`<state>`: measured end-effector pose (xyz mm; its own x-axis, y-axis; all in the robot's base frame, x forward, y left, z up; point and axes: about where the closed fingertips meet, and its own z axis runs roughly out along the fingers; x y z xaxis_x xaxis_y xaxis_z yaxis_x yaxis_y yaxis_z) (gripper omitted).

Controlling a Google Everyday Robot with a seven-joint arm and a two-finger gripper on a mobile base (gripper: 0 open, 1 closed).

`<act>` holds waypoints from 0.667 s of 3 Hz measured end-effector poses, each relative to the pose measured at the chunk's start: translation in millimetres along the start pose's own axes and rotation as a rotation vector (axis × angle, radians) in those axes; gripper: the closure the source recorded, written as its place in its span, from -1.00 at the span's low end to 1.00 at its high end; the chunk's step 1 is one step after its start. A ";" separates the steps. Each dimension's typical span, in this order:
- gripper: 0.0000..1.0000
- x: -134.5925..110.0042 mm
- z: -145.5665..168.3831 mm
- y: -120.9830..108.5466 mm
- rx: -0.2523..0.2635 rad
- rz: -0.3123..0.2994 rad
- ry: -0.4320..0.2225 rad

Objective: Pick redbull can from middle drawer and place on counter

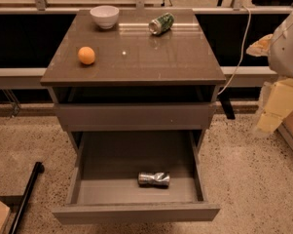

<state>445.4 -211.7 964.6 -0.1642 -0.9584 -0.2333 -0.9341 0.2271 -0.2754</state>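
Note:
The redbull can (154, 179), small, silvery and dented, lies on its side on the floor of the open middle drawer (136, 212), towards the front and a little right of centre. The drawer is pulled far out below a shallower shut drawer front (135, 115). The counter (136, 57) is the glossy brown-grey top of the cabinet. My gripper (275, 106) is at the right edge of the camera view, beside the cabinet and well apart from the can, seen only as white and pale yellow arm parts.
On the counter stand a white bowl (104, 16) at the back left, an orange (86, 55) at the left, and a green-patterned can (161, 23) lying at the back right. A white cable (238, 52) hangs right of the cabinet. A black pole (27, 194) lies on the floor at the left.

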 end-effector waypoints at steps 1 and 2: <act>-1.00 -3.2 27.5 -8.5 0.026 -0.059 -0.034; -1.00 -3.2 57.6 -23.3 0.026 -0.061 -0.113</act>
<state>485.9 -203.9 918.1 -0.0693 -0.9452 -0.3189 -0.9324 0.1751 -0.3162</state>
